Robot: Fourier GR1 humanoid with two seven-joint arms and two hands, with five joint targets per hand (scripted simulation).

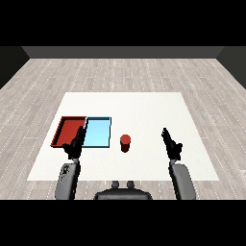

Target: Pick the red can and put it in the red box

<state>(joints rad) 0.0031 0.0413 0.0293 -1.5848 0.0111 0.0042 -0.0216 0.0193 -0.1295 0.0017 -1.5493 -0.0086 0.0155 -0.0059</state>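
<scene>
A small red can (125,142) stands upright on the white table, just right of the light blue tray. The red tray (67,130) lies at the left, side by side with the light blue tray (97,132). My right hand (171,142) hovers to the right of the can, well apart from it, with fingers straight and holding nothing. My left hand (76,142) is raised over the near edge of the trays where they meet, fingers relaxed and empty.
The white table (144,105) stretches wide behind and to the right of the can. Its near edge runs beneath both forearms. Grey wooden floor surrounds it.
</scene>
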